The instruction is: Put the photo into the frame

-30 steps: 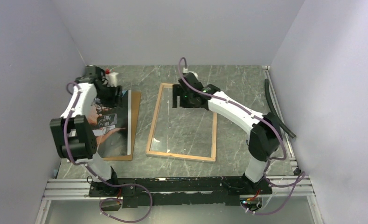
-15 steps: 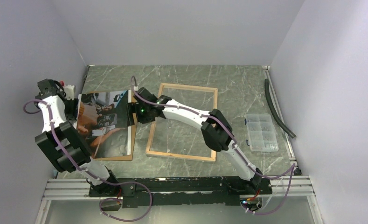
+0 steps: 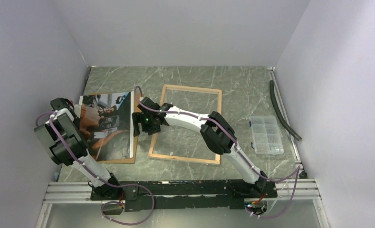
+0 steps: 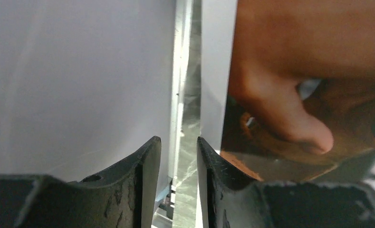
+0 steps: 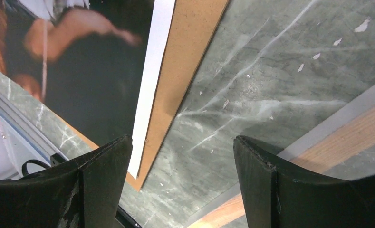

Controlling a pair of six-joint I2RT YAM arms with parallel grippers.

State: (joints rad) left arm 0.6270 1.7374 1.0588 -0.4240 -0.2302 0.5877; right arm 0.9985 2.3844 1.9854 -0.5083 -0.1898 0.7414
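The frame lies flat on the worktop with its pale wood back upward and no picture inside it, so the main step is not yet done. The photo lies face up on a brown backing board, just left of the frame. The right gripper hangs wide open and empty over the board's right edge, and the left gripper, beside the photo's left edge, has its jaws narrowly apart around nothing, so I judge that the grasp is not yet made.

photo on backing board, frame right
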